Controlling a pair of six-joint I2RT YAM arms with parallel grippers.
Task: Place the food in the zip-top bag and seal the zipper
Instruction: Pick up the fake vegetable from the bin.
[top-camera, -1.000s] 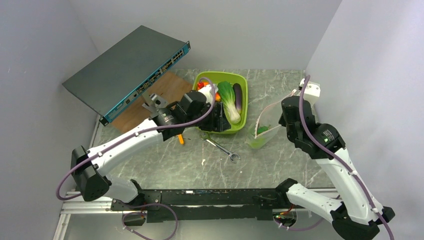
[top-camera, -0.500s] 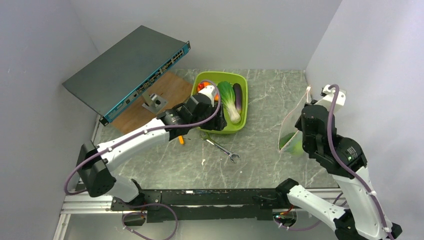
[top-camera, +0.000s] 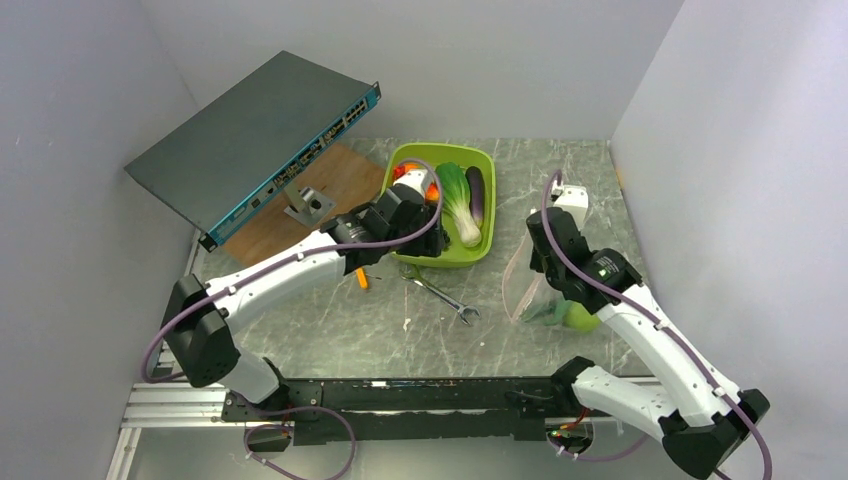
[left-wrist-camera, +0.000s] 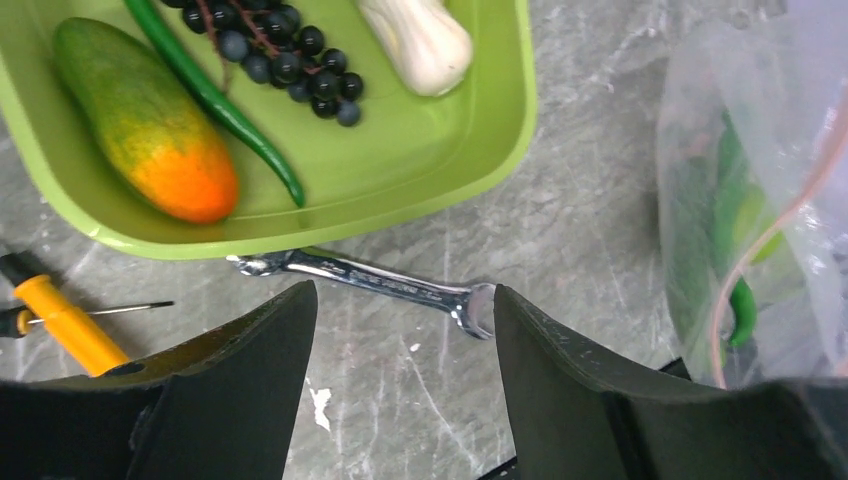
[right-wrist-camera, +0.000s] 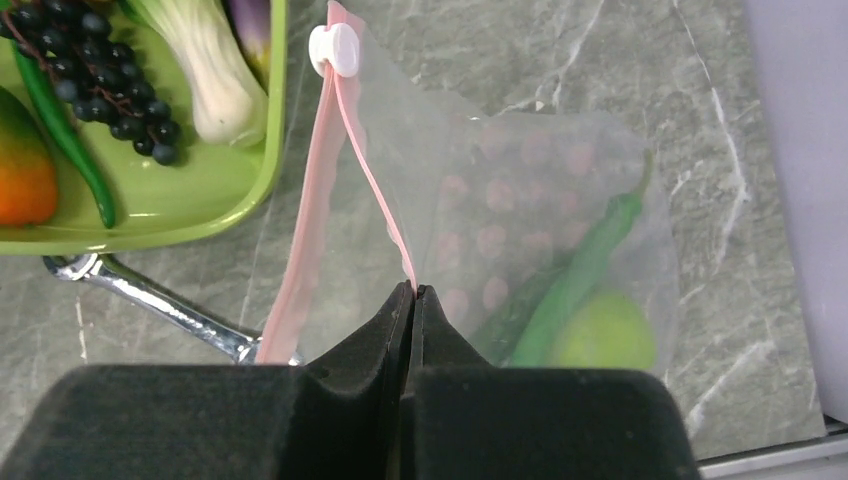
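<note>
The left arm (top-camera: 270, 275) stretches from its base at the near left, across the table (top-camera: 350, 320), towards the green tub (top-camera: 470, 150). Its wrist is bent down at the tub's near edge. The left gripper (left-wrist-camera: 400, 290) hovers with jaws well apart and nothing between them, high over the table at the tub's near edge, where a wrench (left-wrist-camera: 370, 280) lies. An orange-handled tool (left-wrist-camera: 70, 325) lies to the wrench's left. In the tub are grapes (left-wrist-camera: 290, 55), a bok choy (top-camera: 458, 200) and an eggplant (top-camera: 476, 195), the last two lying lengthwise far to near.

Right of the wrench, the bag (right-wrist-camera: 500, 200) is held up by the right gripper (right-wrist-camera: 412, 290), whose jaws are pinched together on one lip of the zipper (right-wrist-camera: 300, 250). The pink strip runs far to near, its white slider (right-wrist-camera: 334, 48) at the far end, and its two lips are parted. A round green fruit (right-wrist-camera: 605, 330) and a long green vegetable (right-wrist-camera: 580, 270) sit in the bag's right end. The right arm (top-camera: 650, 330) reaches in from the near right, elbow bent.
</note>
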